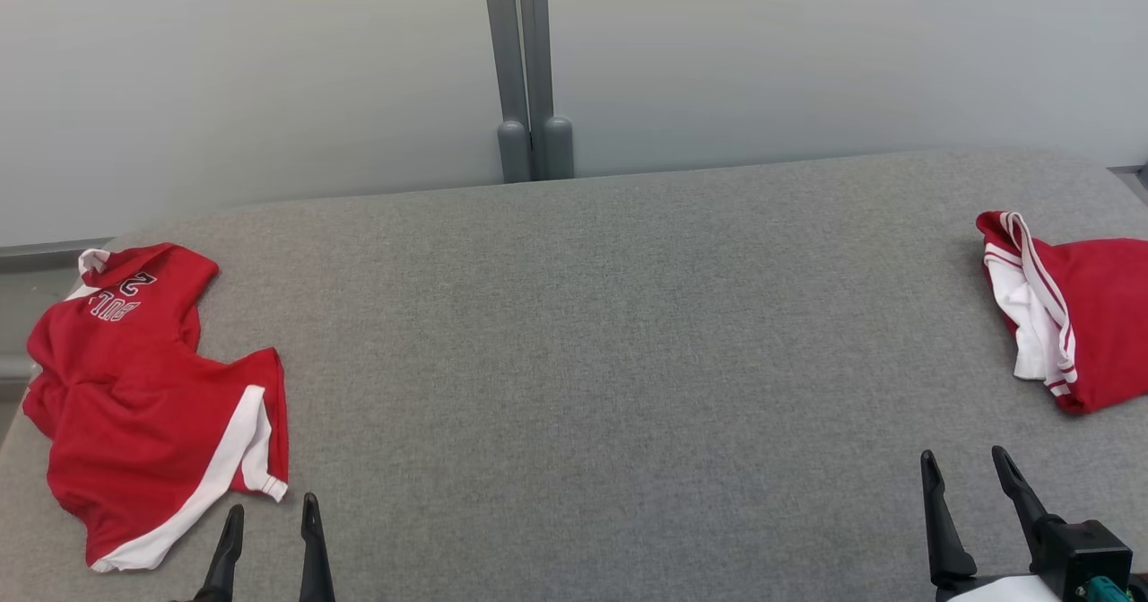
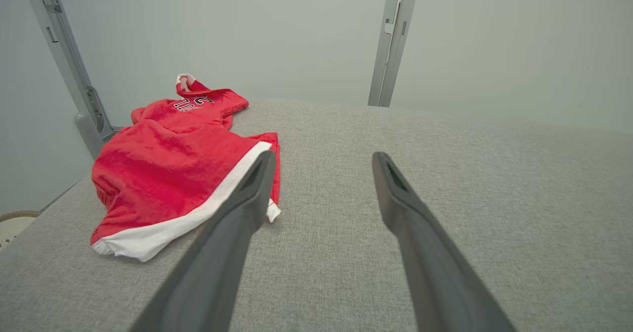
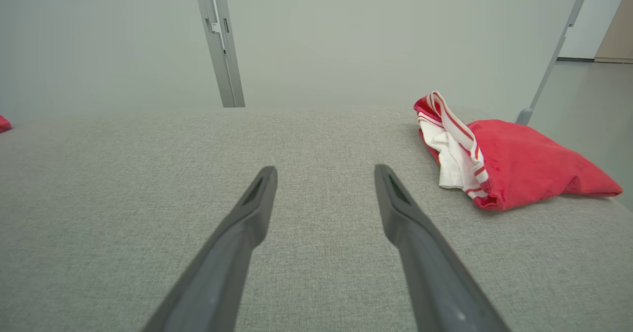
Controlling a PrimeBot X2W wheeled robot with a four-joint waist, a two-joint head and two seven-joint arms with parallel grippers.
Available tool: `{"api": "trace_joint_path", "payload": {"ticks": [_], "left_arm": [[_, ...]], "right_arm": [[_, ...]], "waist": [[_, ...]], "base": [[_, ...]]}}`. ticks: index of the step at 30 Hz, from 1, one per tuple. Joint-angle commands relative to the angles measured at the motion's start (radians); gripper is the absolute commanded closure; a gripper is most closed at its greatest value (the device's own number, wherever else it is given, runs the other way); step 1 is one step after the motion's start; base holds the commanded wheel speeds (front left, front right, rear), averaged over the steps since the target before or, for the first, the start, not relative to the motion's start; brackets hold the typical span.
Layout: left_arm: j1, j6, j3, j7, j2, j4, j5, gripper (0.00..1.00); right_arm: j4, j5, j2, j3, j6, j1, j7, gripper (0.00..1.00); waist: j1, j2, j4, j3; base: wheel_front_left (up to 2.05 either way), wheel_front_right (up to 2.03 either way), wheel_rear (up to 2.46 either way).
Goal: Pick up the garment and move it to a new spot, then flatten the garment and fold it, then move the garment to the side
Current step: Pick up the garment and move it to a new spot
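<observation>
My left tool [image 1: 272,503] and right tool [image 1: 963,452] gape empty; tabletop [image 1: 583,360] lies open between edge-hugging red jersey [image 1: 134,387] and striped garment [image 1: 1094,315].

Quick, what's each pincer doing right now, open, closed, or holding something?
Left pincer: open, holding nothing.
Right pincer: open, holding nothing.

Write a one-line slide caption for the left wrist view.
Left gripper, fingers open, above the grey table; a crumpled red-and-white jersey lies to its left.
</observation>
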Motion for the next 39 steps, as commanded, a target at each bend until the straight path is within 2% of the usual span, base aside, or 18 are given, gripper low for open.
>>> {"api": "trace_joint_path", "payload": {"ticks": [1, 6, 10, 15, 20, 25, 30, 34, 39], "left_arm": [[0.003, 0.001, 0.000, -0.003, 0.003, 0.000, -0.004, 0.00], [-0.005, -0.003, -0.001, -0.003, 0.003, 0.003, -0.001, 0.00], [-0.019, -0.005, -0.004, -0.003, 0.003, 0.004, 0.003, 0.00], [-0.027, -0.006, -0.010, -0.003, 0.003, 0.007, 0.007, 0.00], [0.000, -0.001, 0.003, -0.003, 0.003, 0.008, 0.005, 0.00], [0.028, 0.006, 0.035, -0.003, 0.003, -0.004, -0.004, 0.00], [0.000, -0.007, 0.047, -0.003, 0.003, -0.013, -0.023, 0.00], [-0.080, -0.044, 0.024, -0.003, 0.003, 0.020, -0.060, 0.00], [-0.280, -0.083, -0.012, -0.001, 0.003, 0.196, -0.103, 0.00]], "right_arm": [[0.002, 0.003, -0.002, 0.001, 0.000, 0.011, -0.003, 0.00], [0.002, 0.000, -0.002, 0.001, 0.000, 0.012, -0.003, 0.00], [-0.001, -0.001, -0.002, 0.006, 0.000, 0.021, -0.003, 0.00], [-0.007, 0.017, -0.002, 0.027, 0.000, 0.029, -0.003, 0.00], [-0.009, 0.034, -0.002, 0.080, 0.000, 0.021, -0.003, 0.00], [-0.007, 0.021, -0.002, 0.123, 0.000, 0.000, -0.003, 0.00], [-0.007, 0.004, -0.002, 0.132, 0.000, -0.006, -0.003, 0.00], [-0.018, -0.013, -0.003, 0.123, 0.000, -0.014, -0.003, 0.00], [-0.028, -0.039, -0.029, 0.128, 0.000, -0.066, -0.003, 0.00]], "waist": [[0.0001, -0.0001, 0.002, 0.002], [0.0001, -0.0001, 0.011, 0.007], [0.0001, -0.0001, 0.043, 0.007], [0.0001, -0.0001, 0.141, -0.002], [0.0001, -0.0001, 0.277, -0.009], [0.0001, -0.0001, 0.348, -0.013], [0.0001, -0.0001, 0.359, 0.009], [0.0001, -0.0001, 0.342, 0.069], [0.0001, -0.0001, 0.298, 0.195]], "base": [[0.00, 0.00, 0.00], [0.00, 0.00, 0.00], [0.00, 0.00, 0.00], [0.00, 0.00, 0.00], [0.00, 0.00, 0.00], [0.00, 0.00, 0.00], [0.00, 0.00, 0.00], [0.00, 0.00, 0.00], [0.00, 0.00, 0.00]]}}
